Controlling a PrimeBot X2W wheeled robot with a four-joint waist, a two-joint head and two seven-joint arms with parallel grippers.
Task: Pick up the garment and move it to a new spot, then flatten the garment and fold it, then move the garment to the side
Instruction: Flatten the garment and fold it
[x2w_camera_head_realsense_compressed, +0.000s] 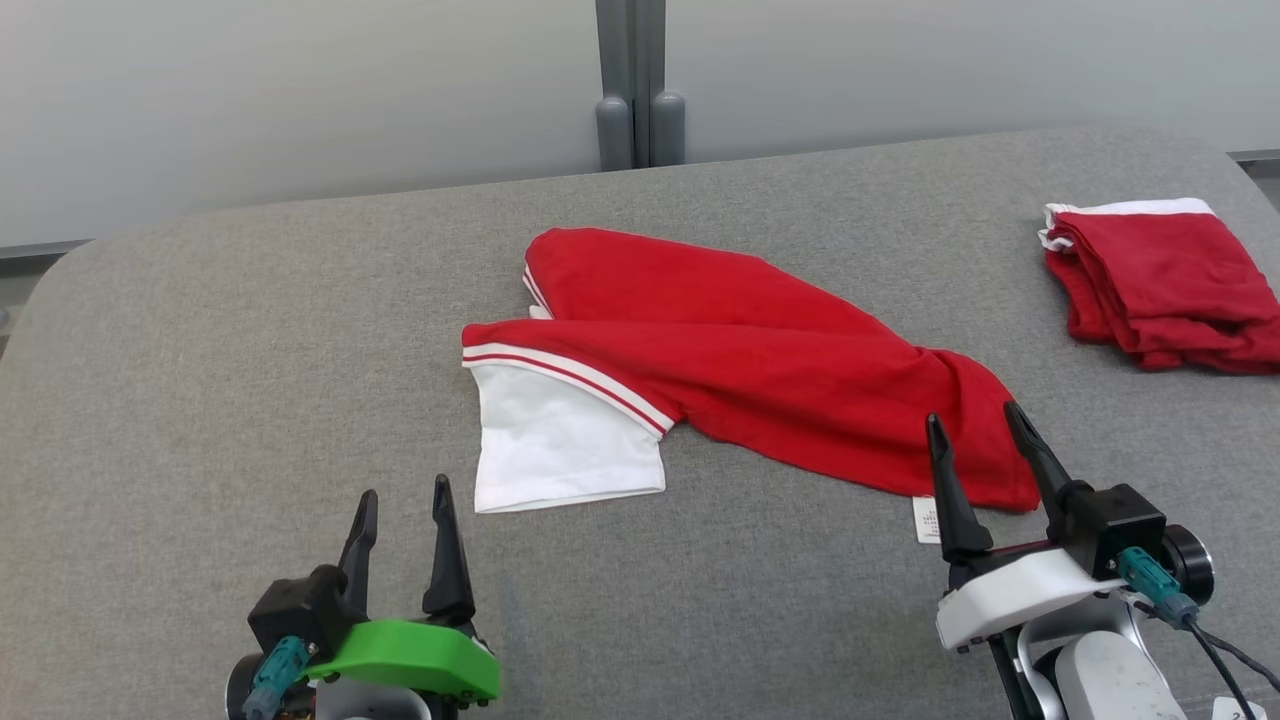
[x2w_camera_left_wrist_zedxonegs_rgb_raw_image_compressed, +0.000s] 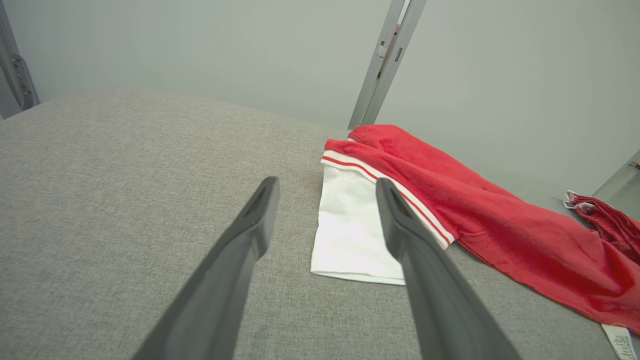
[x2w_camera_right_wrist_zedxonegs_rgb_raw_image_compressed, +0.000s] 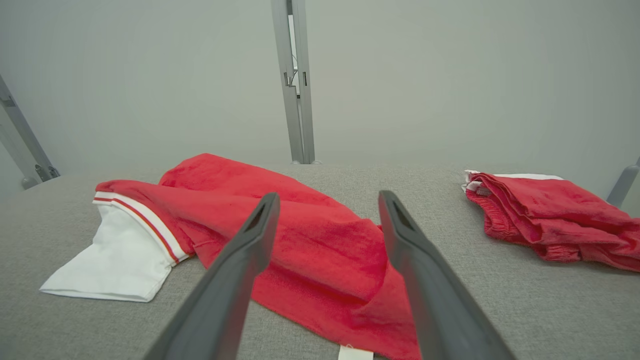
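— The garment, a red top with white trim, lies crumpled at the middle of the grey table. How do the grippers stand?

— From the left: the left gripper hovers over bare table near the white sleeve, fingers apart, holding nothing. Across the cloth, the right gripper hangs by the red hem, just beside a small white label, fingers likewise spread and empty. Whether its tips touch the fabric cannot be told.

— How will the cloth handle?

— Probably light, soft and limp. Lifted by one point it should sag and trail, and the woven table cover may drag at it. The likeliest holds are the striped band above the sleeve on the left and the hem corner by the label on the right. Taking both ends would let it hang open.

— What stays unclear?

— The red body is folded over itself, so the collar and any second sleeve are buried, and the number of layers under each hold is a guess. The label's print is too small to read. At far right, well apart, a red pile of folded cloth is cut off by the frame.
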